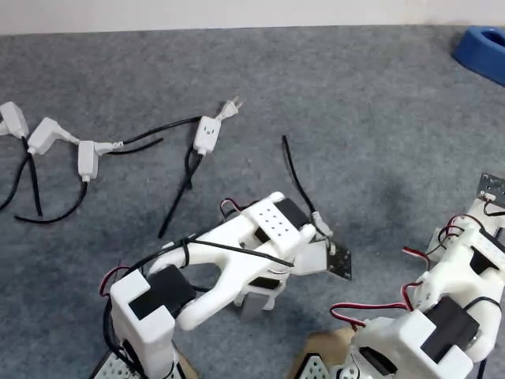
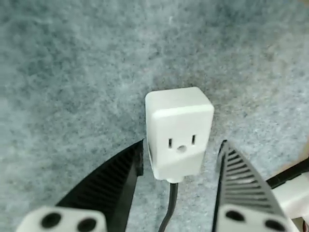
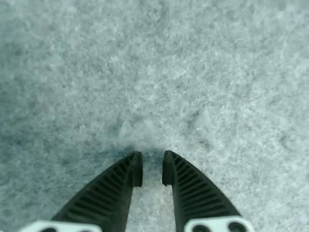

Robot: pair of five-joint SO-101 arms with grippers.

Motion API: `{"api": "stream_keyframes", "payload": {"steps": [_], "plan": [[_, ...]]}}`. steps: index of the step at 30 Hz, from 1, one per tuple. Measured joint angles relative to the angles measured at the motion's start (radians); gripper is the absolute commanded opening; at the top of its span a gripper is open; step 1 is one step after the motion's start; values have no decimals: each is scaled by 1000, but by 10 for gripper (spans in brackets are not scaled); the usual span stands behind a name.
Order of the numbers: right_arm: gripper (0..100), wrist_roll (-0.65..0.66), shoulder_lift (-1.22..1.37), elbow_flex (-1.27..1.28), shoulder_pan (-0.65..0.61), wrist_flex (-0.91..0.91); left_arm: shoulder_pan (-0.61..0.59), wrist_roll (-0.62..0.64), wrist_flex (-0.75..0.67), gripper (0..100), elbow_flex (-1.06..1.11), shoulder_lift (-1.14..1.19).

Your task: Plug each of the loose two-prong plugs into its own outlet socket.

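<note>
The left gripper (image 2: 182, 147) hangs released, its fingers (image 2: 113, 183) on either side of a white outlet socket (image 2: 178, 128). The right gripper (image 3: 152, 169) is almost clenched, holding nothing. In the high view, a loose plug (image 1: 230, 106) lies at one o'clock of a second socket (image 1: 207, 135).

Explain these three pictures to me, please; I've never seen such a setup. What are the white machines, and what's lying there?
One white robot arm and a second arm stand on a grey mat. The high picture looks down on both; the other two come from a camera on each wrist. On the mat lie black cords, an outlet socket and a two-prong plug, among others. The left gripper is open, its fingers either side of a white socket. The right gripper, nearly closed, holds nothing.
</note>
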Motion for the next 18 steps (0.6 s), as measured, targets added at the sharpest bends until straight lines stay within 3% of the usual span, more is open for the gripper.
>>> {"api": "stream_keyframes", "payload": {"steps": [18], "plan": [[91,0,0,0,0,0,-74,-64,-66,252,-66,0]]}}
